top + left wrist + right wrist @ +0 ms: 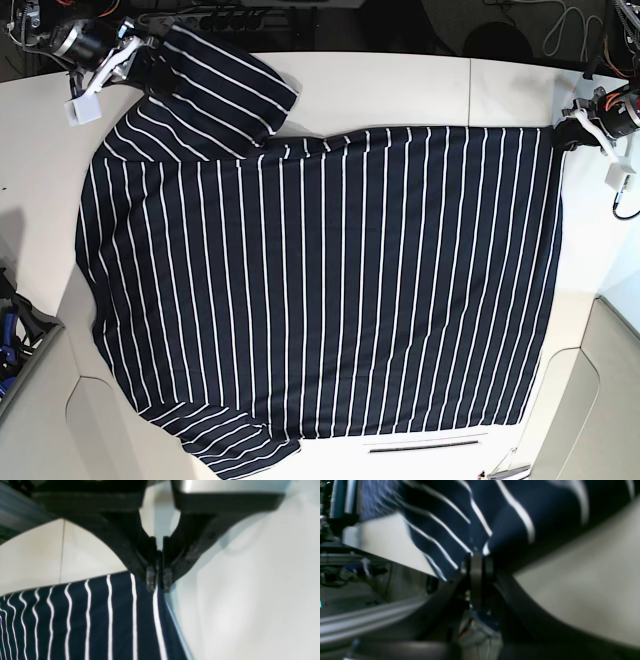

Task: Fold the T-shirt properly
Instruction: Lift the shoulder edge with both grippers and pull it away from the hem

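T-shirt [320, 290] corners pinched, left pincer [158, 581], right pincer [477, 557]

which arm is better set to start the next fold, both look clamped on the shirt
Neither, probably. The right gripper has only just pinched the T-shirt by its sleeve, while the left gripper only pinches the hem corner.

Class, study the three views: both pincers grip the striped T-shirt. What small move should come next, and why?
Probably lift both corners slightly. The left pincer and right pincer are shut on far corners of the T-shirt, which lies spread on the table, not fully flat.
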Tool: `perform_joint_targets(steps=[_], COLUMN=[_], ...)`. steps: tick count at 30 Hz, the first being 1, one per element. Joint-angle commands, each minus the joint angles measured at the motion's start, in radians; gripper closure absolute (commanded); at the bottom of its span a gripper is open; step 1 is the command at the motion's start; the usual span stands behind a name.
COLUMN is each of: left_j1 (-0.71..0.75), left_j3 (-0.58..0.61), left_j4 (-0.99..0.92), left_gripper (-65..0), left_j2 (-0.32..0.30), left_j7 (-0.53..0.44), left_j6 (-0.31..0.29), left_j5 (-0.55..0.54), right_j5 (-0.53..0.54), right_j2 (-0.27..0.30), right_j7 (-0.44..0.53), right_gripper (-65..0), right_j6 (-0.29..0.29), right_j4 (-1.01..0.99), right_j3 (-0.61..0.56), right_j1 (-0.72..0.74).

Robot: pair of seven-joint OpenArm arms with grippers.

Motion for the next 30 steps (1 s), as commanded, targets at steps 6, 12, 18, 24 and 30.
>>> perform_joint_targets(steps=[6,12,18,24,30], left_j1=[-0.055,-0.137,-0.198,-0.227,-0.307], left_j3=[-0.014,-0.013,-0.013,-0.010,-0.010], left_j4=[0.038,0.037,0.037,0.031,-0.027], left_gripper=[0.0,0.0,0.0,0.0,0.0], left_j2=[-0.026,-0.025,-0.025,-0.016,0.039], left_j7=[-0.011,-0.085,-0.140,-0.264,-0.306], left_j6=[-0.003,-0.003,-0.003,-0.003,-0.003], left_j5=[-0.024,0.042,0.120,0.209,0.272], right_j5=[0.042,0.031,-0.022,-0.030,-0.093], right_j2=[-0.047,-0.046,-0.045,-0.040,-0.040], right_j7=[0.015,0.015,0.015,0.015,0.015], right_gripper=[0.0,0.0,0.0,0.0,0.0], right_j6=[0.009,0.009,0.009,0.010,0.013], right_j4=[0.132,0.127,0.047,-0.134,-0.313], right_j3=[0.094,0.114,0.114,0.113,0.088], right_j1=[0.069,0.198,0.364,0.547,0.710])
